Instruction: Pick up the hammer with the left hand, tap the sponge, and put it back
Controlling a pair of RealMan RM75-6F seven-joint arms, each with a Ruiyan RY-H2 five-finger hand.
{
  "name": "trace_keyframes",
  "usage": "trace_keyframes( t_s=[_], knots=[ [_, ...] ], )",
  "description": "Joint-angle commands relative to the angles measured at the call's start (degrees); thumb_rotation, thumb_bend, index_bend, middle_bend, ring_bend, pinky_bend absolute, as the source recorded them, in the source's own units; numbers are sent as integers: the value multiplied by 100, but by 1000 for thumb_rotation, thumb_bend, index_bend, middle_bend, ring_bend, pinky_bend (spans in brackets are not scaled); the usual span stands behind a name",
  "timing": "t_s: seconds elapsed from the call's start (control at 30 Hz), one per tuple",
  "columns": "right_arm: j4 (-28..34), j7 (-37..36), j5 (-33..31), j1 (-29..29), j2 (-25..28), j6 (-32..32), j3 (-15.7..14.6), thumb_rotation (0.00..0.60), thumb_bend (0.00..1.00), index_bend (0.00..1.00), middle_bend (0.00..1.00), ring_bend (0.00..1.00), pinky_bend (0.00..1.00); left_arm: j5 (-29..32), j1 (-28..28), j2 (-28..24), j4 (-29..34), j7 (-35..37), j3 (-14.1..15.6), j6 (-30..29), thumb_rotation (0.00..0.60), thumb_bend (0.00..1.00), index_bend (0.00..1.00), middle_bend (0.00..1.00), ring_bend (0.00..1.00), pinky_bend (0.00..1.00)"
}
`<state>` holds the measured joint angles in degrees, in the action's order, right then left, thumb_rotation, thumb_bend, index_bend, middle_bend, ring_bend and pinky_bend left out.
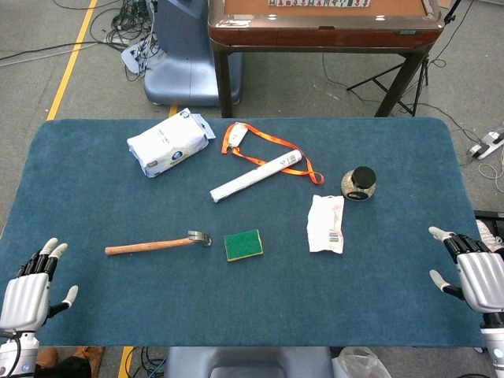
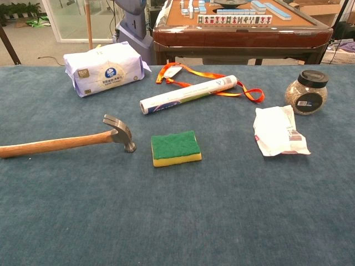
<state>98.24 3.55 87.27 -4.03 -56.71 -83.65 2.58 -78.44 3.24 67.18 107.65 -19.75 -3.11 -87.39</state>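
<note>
1. Your left robot hand (image 1: 27, 295) rests at the lower left corner of the head view, released, fingers spread and holding nothing; the chest view does not show it.
2. Your right robot hand (image 1: 472, 272) sits at the lower right edge of the head view, likewise released and empty, well apart from every object.
3. The hammer (image 1: 157, 245) lies flat on the blue tabletop (image 1: 236, 307), left of centre in the head view. Its wooden handle points toward the left edge of the frame and its metal head toward the centre; in the chest view the handle runs off the left border.
4. The sponge (image 1: 242, 245), green face up over a yellow base, lies just beside the hammer head, toward the centre of the frame, apart from it.
5. Further out: a white packet (image 1: 326, 224) right of centre, a dark-lidded jar (image 1: 358, 184) above it, a white roll (image 1: 256, 176) with an orange lanyard (image 1: 264, 146) around it at upper centre, and a tissue pack (image 1: 168, 143) at upper left.
6. Progress: judged from this layout, no step is done. The hammer is ungrasped, so you have the pickup, the tap on the sponge and the return all left.
</note>
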Motion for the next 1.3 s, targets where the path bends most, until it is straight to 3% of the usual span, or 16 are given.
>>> trace_keyframes(
  t_s=[0.03,0.4,0.6,0.73,1.07,1.3],
  knots=[
    [11,2,22,-11,8,-2,2,600,226,212,304,261,370,-13,-8,1,-2,10,5,-11,600,258,145,66,111,178],
    [154,-42,-10,-127,212,-56,196,600,226,212,304,261,370,-184,229,40,-139,273,-93,258,600,258,176,81,111,178],
    [250,-40,-65,-216,365,-8,293,600,226,212,304,261,370,-224,732,17,-289,326,-199,971,600,258,192,128,111,178],
    [301,-50,-47,-240,408,15,292,600,226,211,304,261,370,-47,1115,64,-355,376,-320,1533,600,257,253,187,111,175],
    [228,-155,-27,-236,397,42,237,600,226,212,304,261,370,1163,2095,508,-402,-478,-703,2641,600,258,268,238,113,175],
    [108,-272,-30,-218,376,31,211,600,226,211,304,261,370,2298,2700,912,-592,-1267,-896,2906,600,257,242,238,113,170]
  ],
)
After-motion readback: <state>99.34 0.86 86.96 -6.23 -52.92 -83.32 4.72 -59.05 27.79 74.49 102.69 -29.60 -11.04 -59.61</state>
